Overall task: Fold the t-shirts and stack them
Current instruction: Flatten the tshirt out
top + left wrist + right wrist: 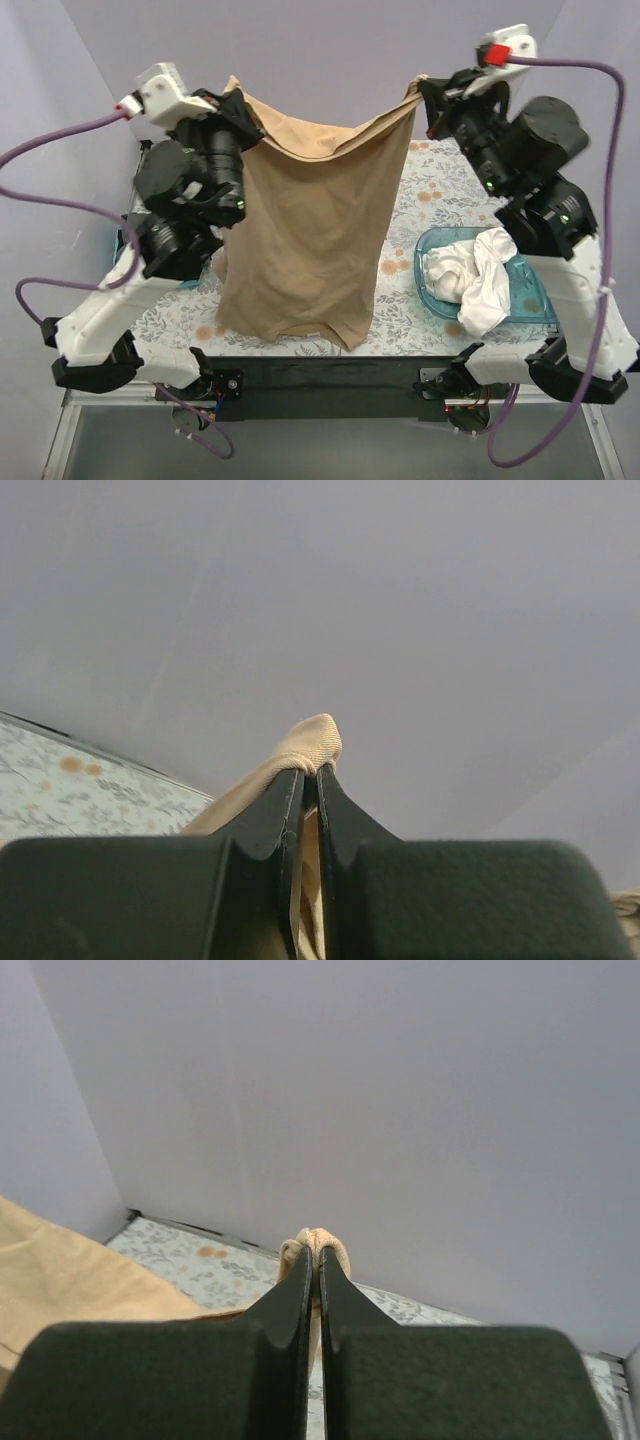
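Observation:
A tan t-shirt point(310, 220) hangs spread between both grippers, high above the table, its lower end resting near the front edge. My left gripper point(237, 101) is shut on the shirt's upper left corner; a bunched tan tip point(312, 742) pokes out between the fingertips. My right gripper point(425, 88) is shut on the upper right corner, with a tan fold point(318, 1242) pinched at the tips. White t-shirts point(478, 275) lie crumpled in the teal tub point(428, 290) at the right.
The floral table covering point(440, 190) spreads under the shirt. A grey back wall point(330, 50) stands close behind the raised grippers. The black front rail point(330, 375) runs between the arm bases.

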Available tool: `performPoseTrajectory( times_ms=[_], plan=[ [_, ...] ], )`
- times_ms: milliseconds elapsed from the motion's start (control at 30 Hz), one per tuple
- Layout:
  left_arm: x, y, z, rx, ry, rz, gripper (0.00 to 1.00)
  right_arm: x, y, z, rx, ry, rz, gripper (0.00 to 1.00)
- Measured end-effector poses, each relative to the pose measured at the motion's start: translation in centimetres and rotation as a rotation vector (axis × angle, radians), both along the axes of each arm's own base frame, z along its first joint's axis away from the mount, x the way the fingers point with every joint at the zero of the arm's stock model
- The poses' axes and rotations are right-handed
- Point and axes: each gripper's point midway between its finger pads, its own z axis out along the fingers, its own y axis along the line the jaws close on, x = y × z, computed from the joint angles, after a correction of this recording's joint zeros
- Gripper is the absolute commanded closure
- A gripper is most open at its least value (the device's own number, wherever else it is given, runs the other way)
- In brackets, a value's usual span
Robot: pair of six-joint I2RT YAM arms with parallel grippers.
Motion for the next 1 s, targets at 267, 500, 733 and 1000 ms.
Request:
performPoseTrajectory(
  times_ms=[267,500,733,1000],
  plan=[
    [16.3,0.8,-5.6,0.123,0.125,0.119,1.00,12.4,1.4,-7.3,-0.152,0.122,-0.128,0.99],
    [29.8,3.4,-10.7,0.051,0.192,-0.038,1.00,23.1,0.4,-5.2,-0.125,-0.008,-0.150,0.99],
    [26.0,7.2,-6.8,-0.028,0.110,-0.158,1.00,16.9,-0.5,1.3,-0.049,-0.236,-0.070,0.99],
    [12.0,6.9,-6.2,-0.042,0.038,-0.258,1.00,5.3,-2.7,-3.8,-0.050,-0.291,0.025,0.99]
  ],
)
